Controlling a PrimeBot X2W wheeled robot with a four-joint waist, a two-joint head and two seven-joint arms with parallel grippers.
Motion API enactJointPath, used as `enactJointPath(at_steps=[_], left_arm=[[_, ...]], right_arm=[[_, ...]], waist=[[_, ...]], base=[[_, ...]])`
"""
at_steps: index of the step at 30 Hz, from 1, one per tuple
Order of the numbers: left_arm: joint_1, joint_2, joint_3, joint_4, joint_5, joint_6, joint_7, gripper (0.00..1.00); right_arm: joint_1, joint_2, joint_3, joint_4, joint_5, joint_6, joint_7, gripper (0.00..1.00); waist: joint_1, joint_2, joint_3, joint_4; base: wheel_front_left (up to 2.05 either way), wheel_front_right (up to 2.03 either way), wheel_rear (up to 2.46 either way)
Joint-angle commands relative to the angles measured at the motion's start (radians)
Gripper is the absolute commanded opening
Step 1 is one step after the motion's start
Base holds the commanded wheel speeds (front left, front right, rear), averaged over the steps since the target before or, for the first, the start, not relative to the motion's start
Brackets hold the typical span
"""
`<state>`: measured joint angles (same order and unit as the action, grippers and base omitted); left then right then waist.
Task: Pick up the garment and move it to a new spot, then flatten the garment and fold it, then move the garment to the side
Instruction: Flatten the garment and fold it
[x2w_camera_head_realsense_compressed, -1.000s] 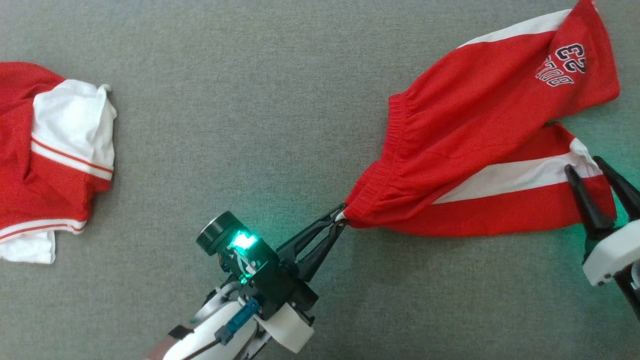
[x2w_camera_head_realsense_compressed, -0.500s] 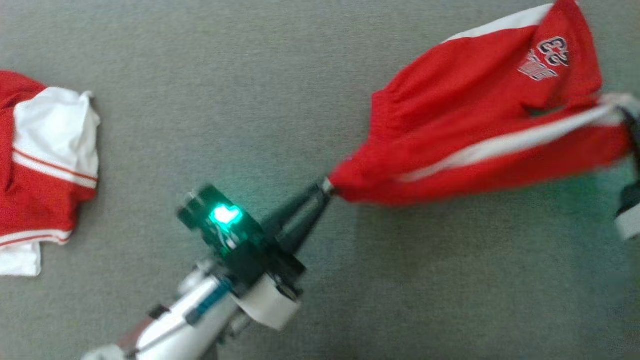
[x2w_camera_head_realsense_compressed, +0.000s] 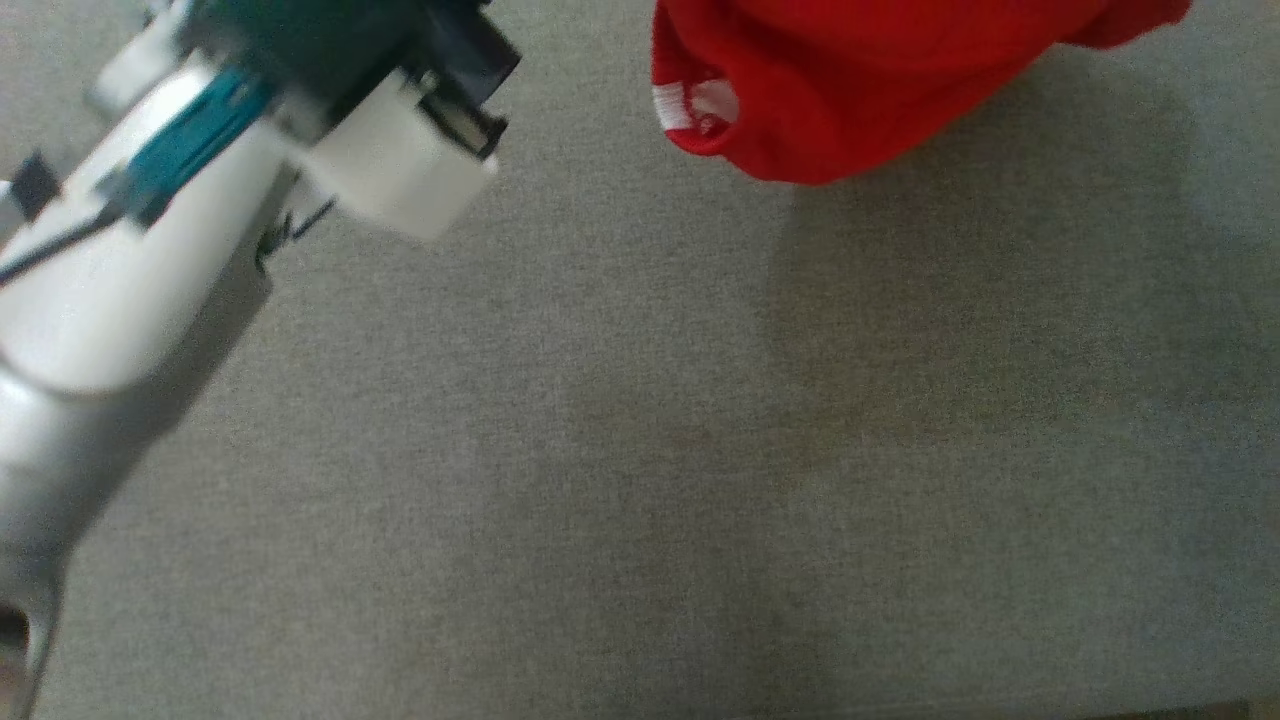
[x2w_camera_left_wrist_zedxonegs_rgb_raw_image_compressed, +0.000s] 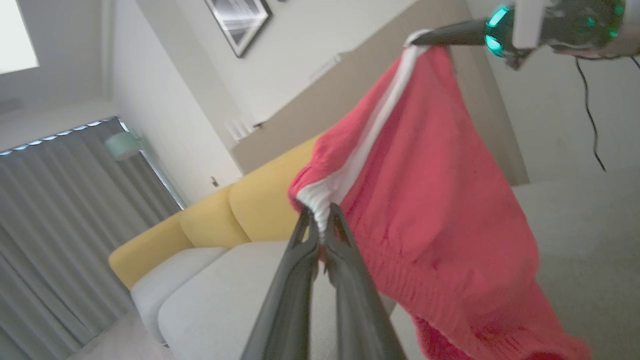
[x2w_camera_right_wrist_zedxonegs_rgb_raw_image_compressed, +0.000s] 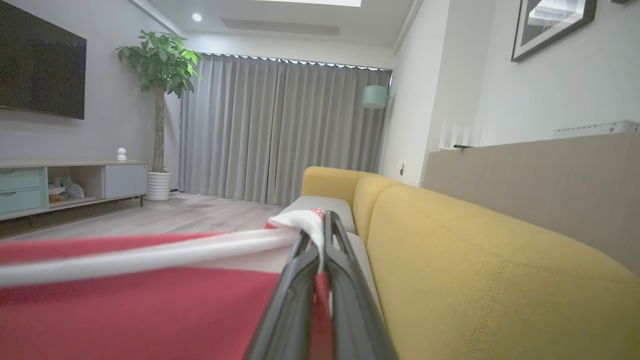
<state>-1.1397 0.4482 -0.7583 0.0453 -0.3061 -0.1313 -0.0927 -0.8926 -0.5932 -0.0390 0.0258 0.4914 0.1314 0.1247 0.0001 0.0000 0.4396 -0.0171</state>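
- Garment (x2w_camera_left_wrist_zedxonegs_rgb_raw_image_compressed: 440, 200), a pair of red shorts with a white side stripe, hangs in the air, strung between the two grippers.
- Left gripper (x2w_camera_left_wrist_zedxonegs_rgb_raw_image_compressed: 320, 221) is pinched tight on the white end of the elastic waistband, its long fingers nearly together with cloth between them.
- Right gripper (x2w_camera_right_wrist_zedxonegs_rgb_raw_image_compressed: 320, 230) is clamped on the white-striped edge at the other end. In the left wrist view it holds that corner near the top of the picture.
- In the head view the lower bulge of red cloth sits at the top edge and throws a soft shadow on the grey surface (x2w_camera_head_realsense_compressed: 700, 450). Whether the lowest fold touches that surface cannot be told.
- Left forearm (x2w_camera_head_realsense_compressed: 150, 250), pale and blurred, crosses the upper left corner of the head view.
- Yellow sofa (x2w_camera_right_wrist_zedxonegs_rgb_raw_image_compressed: 475, 260) stands behind the garment, with grey curtains (x2w_camera_right_wrist_zedxonegs_rgb_raw_image_compressed: 280, 130) beyond it.
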Motion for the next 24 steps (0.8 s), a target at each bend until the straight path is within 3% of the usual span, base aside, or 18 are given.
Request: enactJointPath(at_steps=[1,4,7,12,17,24], left_arm=[[-0.082,0.048,-0.012,0.028,-0.021,0.001,0.007,0.0],[-0.232,0.041,-0.068,0.164,-0.031,0.001,-0.034,0.0],[-0.352,0.011,-0.064,0.301,-0.006,0.001,-0.111,0.0],[-0.409,-0.026,-0.058,0.409,0.044,0.011,-0.165,0.0],[-0.245,-0.005,-0.083,0.329,0.068,0.018,-0.169,0.0],[0.171,0.047,-0.195,0.193,0.127,0.091,-0.169,0.0]], right_arm=[[-0.052,0.01,0.03,0.044,-0.013,-0.001,0.001,0.0],[-0.201,0.04,0.071,0.181,-0.058,-0.001,-0.063,0.0],[-0.316,0.05,0.069,0.279,-0.097,-0.001,-0.14,0.0],[-0.362,0.04,0.049,0.358,-0.105,-0.001,-0.245,0.0],[-0.191,0.026,0.055,0.321,-0.044,-0.001,-0.261,0.0],[0.301,0.049,-0.006,0.083,0.033,-0.001,-0.172,0.0]], waist=[[-0.0001,0.0,0.018,-0.002],[-0.0001,0.0,0.04,0.003],[-0.0001,0.0,0.059,0.009],[-0.0001,0.0,0.067,0.015],[-0.0001,0.0,0.042,0.007],[-0.0001,0.0,-0.015,-0.021]], base=[[0.0,0.0,0.0],[0.0,0.0,0.0],[0.0,0.0,0.0],[0.0,0.0,0.0],[0.0,0.0,0.0],[0.0,0.0,0.0]])
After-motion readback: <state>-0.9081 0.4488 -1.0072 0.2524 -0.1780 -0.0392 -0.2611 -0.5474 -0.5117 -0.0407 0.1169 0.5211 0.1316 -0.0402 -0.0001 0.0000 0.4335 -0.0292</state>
